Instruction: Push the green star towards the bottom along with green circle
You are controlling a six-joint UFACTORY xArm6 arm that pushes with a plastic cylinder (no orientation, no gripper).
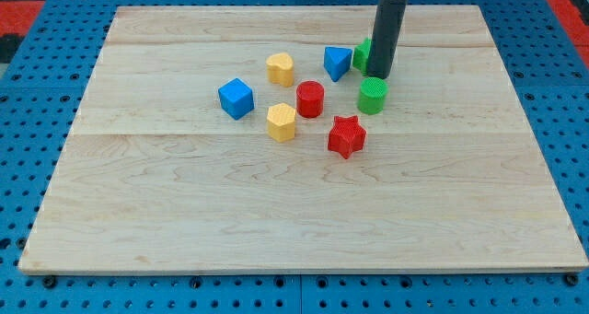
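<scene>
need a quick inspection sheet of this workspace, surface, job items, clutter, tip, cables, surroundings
surface: pale wooden board, flat, lying on a blue perforated base
job's things: green star near the view's top, partly hidden behind the rod; green circle just below it
clutter: blue triangle, yellow heart, red cylinder, blue cube, yellow hexagon, red star
grippers: none fitted; my tip sits between the green star and the green circle, contact unclear
cables: nothing seen
surroundings: red strips at the view's top corners
</scene>
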